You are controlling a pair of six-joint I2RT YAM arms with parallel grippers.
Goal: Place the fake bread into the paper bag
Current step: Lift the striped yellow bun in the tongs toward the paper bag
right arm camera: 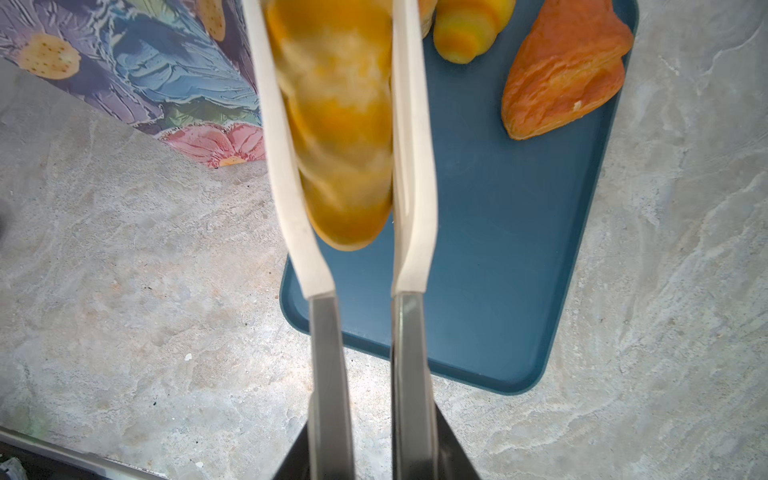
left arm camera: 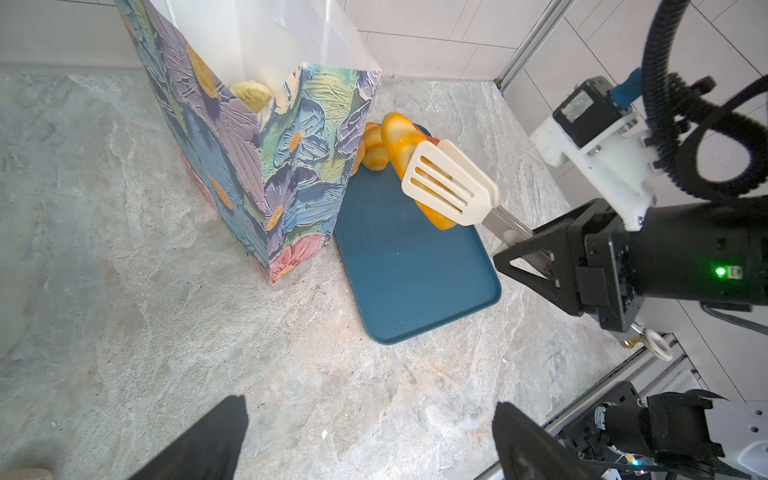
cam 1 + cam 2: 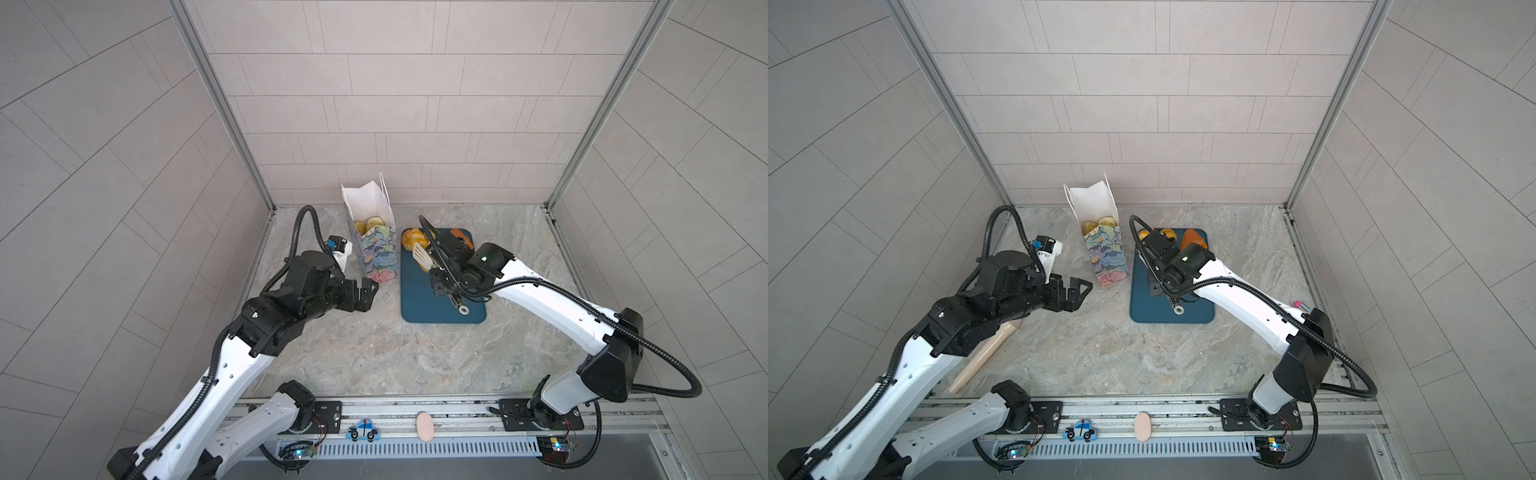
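Note:
The paper bag (image 3: 376,249) (image 3: 1106,257) (image 2: 249,166) stands upright and open at the back, its flower print facing front. Several pieces of fake bread (image 3: 372,222) (image 2: 251,93) lie inside it. My right gripper (image 3: 440,286) (image 1: 374,453) is shut on the metal handles of tongs (image 2: 449,183) (image 1: 286,187). Their cream blades clamp a long golden bread (image 2: 399,141) (image 1: 340,124) just above the blue tray (image 3: 419,303) (image 1: 498,249). A small croissant (image 1: 469,29) and an orange-brown triangular piece (image 1: 565,70) (image 3: 1192,237) rest on the tray's far end. My left gripper (image 3: 368,295) (image 2: 370,407) hangs open and empty near the bag's front foot.
A beige wooden stick (image 3: 984,357) lies on the marble tabletop under my left arm. Tiled walls with metal corner posts close in the back and both sides. A metal rail (image 3: 415,409) with a toy car sticker (image 3: 361,430) runs along the front edge.

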